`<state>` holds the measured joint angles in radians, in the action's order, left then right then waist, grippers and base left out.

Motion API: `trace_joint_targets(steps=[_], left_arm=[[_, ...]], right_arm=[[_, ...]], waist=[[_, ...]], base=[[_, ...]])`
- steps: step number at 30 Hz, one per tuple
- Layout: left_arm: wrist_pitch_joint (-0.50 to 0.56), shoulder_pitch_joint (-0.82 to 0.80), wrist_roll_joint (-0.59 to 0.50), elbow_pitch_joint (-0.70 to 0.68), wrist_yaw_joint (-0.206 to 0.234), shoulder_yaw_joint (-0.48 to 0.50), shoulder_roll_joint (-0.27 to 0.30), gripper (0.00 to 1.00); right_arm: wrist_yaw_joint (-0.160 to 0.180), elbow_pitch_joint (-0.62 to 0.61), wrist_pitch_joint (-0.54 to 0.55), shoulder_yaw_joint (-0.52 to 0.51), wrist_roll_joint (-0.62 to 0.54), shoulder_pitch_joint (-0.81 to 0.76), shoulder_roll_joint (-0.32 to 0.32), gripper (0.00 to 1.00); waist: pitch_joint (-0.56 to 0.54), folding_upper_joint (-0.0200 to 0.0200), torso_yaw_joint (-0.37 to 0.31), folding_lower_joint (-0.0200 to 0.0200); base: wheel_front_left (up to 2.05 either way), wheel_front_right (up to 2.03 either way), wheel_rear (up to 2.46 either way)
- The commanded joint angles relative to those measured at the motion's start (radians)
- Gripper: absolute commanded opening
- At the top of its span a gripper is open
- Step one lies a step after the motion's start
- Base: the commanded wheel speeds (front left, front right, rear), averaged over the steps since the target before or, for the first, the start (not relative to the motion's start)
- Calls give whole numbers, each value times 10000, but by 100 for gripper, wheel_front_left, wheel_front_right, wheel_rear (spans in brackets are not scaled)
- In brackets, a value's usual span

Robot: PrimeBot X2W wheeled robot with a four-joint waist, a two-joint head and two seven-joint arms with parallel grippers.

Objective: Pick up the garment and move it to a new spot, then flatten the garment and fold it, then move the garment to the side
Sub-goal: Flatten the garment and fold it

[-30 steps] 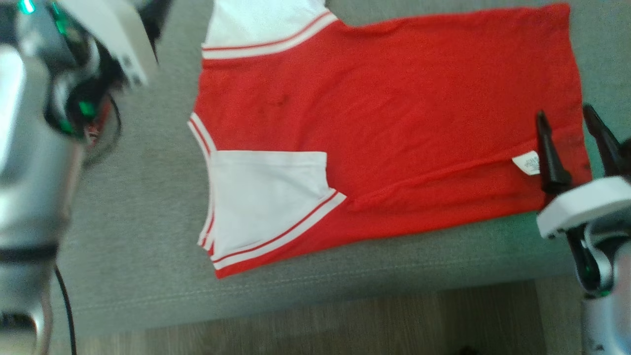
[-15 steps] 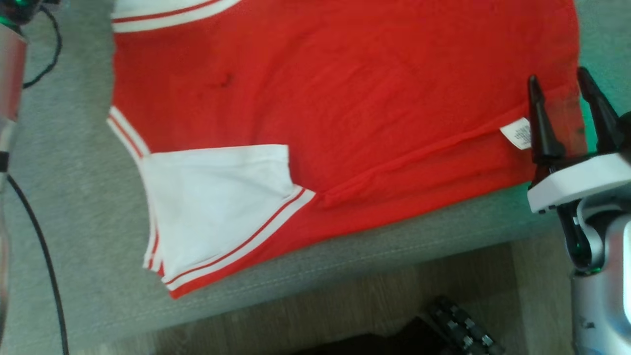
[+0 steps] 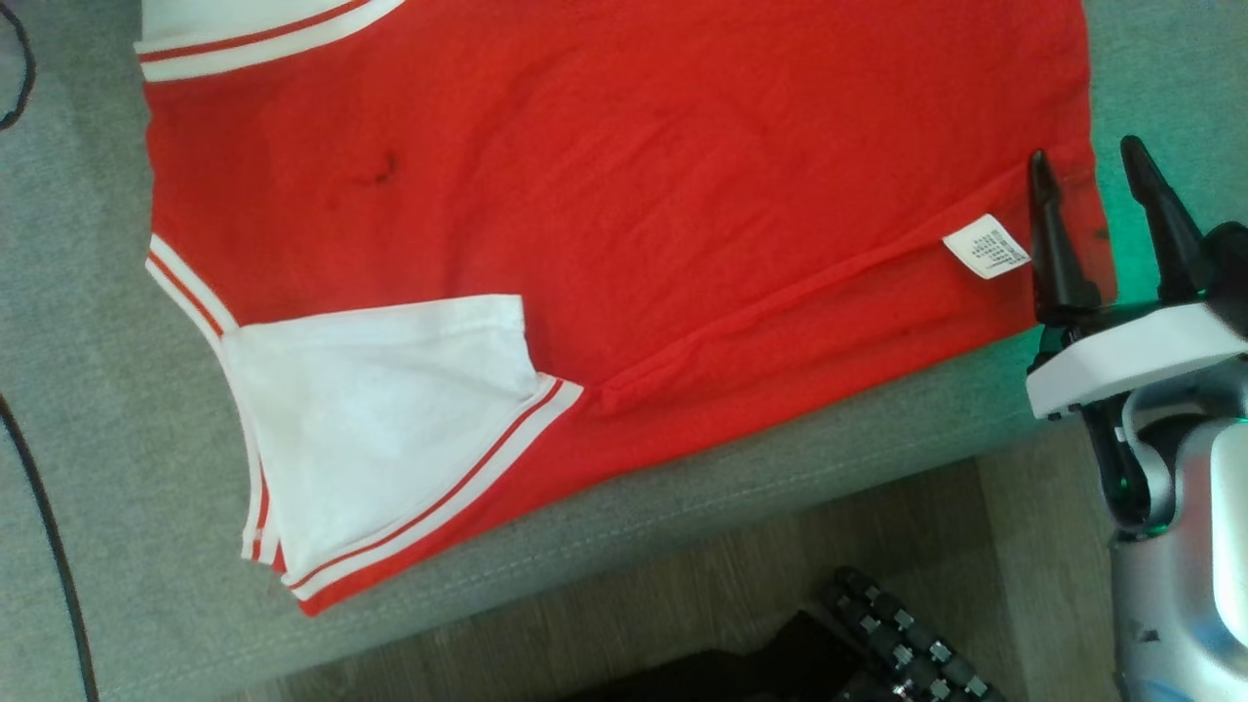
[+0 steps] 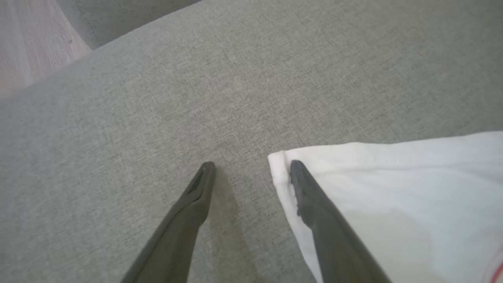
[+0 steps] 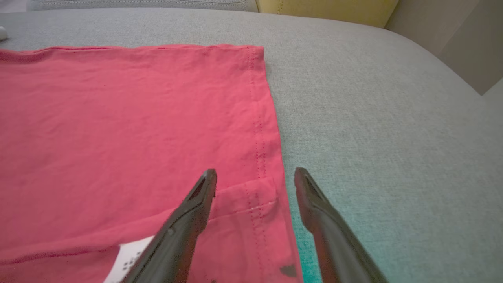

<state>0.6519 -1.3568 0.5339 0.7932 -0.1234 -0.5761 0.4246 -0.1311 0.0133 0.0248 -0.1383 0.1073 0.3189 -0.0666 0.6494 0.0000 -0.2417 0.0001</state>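
Right claw (image 3: 1084, 151) — jaws spread wide, nothing between them. In the right wrist view it straddles the garment's stitched side hem near the front corner: one finger over red cloth, the other over bare grey upholstery. Whether either tip presses on the surface I cannot tell.

Left claw (image 4: 251, 163) — jaws also wide apart, gripping nothing. One finger lies over the grey fabric, and the other overlaps the corner of a white sleeve (image 4: 393, 188), just inside its folded edge. Contact with the cloth is not clear.

Garment (image 3: 634, 195) — a red shirt with white sleeves and red-and-white striped trim, spread nearly flat on the sofa cushion (image 3: 117, 409). The near sleeve is folded in onto the body. A long fold runs along the front edge, and a small white label (image 3: 985, 246) sits on it just beside the right claw's inner finger. A small dark mark shows on the red panel towards the collar end. The front edge of the shirt lies close to the cushion's seamed front edge.

Surroundings: grey woven upholstery, and wood-look floor (image 3: 741, 595) in front of it. A thin black cable (image 3: 49, 546) crosses the cushion at the left. A dark studded object (image 3: 892, 639) sits on the floor, too cropped to identify. A yellow cushion (image 5: 326, 10) shows behind the grey seat in the right wrist view.
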Motion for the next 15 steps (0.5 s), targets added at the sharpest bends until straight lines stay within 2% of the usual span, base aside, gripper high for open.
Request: trace_joint_targets(steps=[1, 2, 3, 5, 6, 13, 15], left_arm=[[140, -440, 100, -255, -51, 69, 462, 100], [178, -448, 130, -264, -55, 6, 477, 91], [251, -444, 196, -264, -59, -45, 475, 53], [380, -434, 335, -297, -64, -148, 484, 27], [478, -409, 444, -346, -66, -234, 487, 0], [168, -375, 702, -760, -70, -707, 782, 0], [-146, -352, 798, -883, -71, -810, 807, 0]], right_arm=[[4, -226, -101, 93, 73, 85, 16, 100], [4, -203, -106, 87, 79, 96, 19, 100], [4, -187, -107, 81, 77, 105, 21, 100], [4, -167, -89, 75, 76, 127, 27, 100], [4, -163, -76, 80, 66, 149, 27, 100], [4, -13, 417, 202, -195, 882, 3, 100], [4, 238, 905, 280, -101, 1338, 28, 100]], waist=[[-22, 0, -42, -1], [-33, 0, -60, -1], [-45, 0, -79, -1], [-73, 0, -111, -1], [-93, 0, -123, -1], [-341, 0, -117, -1], [-458, 0, -74, -1]], base=[[0, 0, 0], [0, 0, 0], [0, 0, 0], [0, 0, 0], [0, 0, 0], [0, 0, 0], [0, 0, 0]])
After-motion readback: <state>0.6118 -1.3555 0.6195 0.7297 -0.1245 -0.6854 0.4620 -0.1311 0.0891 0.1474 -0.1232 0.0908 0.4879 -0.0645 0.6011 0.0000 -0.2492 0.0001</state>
